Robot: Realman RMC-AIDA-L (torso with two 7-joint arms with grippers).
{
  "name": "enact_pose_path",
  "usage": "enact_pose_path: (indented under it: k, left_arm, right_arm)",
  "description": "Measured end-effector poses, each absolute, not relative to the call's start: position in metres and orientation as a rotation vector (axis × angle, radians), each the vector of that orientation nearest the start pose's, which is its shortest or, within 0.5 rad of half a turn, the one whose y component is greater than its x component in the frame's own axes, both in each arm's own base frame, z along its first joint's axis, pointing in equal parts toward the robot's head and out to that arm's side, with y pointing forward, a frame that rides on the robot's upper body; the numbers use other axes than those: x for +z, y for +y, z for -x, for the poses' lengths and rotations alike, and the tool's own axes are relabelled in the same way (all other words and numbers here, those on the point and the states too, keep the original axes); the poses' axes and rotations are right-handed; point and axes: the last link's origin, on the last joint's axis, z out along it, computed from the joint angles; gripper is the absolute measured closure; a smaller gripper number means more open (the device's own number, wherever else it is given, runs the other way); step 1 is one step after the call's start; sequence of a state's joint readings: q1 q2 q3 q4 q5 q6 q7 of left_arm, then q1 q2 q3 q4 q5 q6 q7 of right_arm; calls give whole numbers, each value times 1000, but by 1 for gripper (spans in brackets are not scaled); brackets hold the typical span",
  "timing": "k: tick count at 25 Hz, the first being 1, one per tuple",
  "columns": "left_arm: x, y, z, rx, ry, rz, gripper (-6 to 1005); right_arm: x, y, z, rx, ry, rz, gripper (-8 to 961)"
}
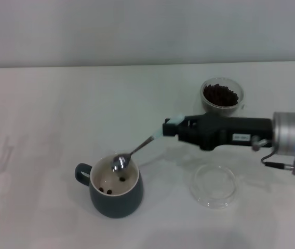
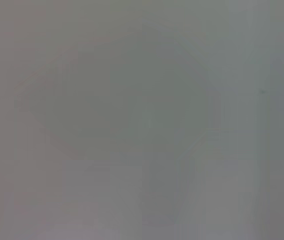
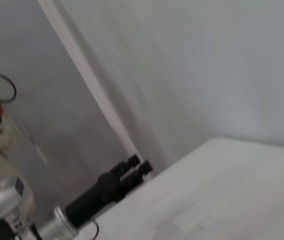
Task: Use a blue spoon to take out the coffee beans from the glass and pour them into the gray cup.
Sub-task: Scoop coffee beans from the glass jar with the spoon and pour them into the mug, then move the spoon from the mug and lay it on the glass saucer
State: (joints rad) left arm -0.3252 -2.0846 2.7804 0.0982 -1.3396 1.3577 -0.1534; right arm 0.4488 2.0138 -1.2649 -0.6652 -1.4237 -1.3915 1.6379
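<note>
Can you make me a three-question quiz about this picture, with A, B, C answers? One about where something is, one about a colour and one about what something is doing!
1. Where is the bowl of the blue spoon?
A. over the gray cup
B. inside the glass
C. flat on the table

2. What colour is the inside of the gray cup?
A. red
B. cream-white
C. black

3. What is the right gripper doing?
A. hanging open
B. gripping the clear saucer
C. gripping the spoon's handle

Answers:
1 A, the shiny bowl hangs just above the cup's mouth.
2 B, the pale lining shows around a few coffee beans.
3 C, the light-blue handle end sits in its fingers.

The left gripper shows only in the right wrist view, away from the cups.
</note>
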Motion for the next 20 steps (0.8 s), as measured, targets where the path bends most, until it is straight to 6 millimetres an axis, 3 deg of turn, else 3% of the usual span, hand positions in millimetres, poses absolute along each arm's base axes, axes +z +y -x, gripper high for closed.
enact_pose_path:
  k: [5, 9, 12, 20]
  left_arm:
    - [-4, 277, 357, -689, -529, 1520, 225]
    - [-5, 278, 356, -693, -527, 1521, 225]
    - [-4, 279, 355, -695, -525, 1520, 225]
    - [-4, 281, 354, -699, -520, 1522, 226]
  right_arm:
    - [16, 327, -243, 1089, 952, 2586, 816]
    - [47, 321, -271, 1129, 1095, 2477, 816]
    - [64, 312, -299, 1036, 1203, 2439, 816]
    - [71, 300, -331, 926, 1336, 2383, 815]
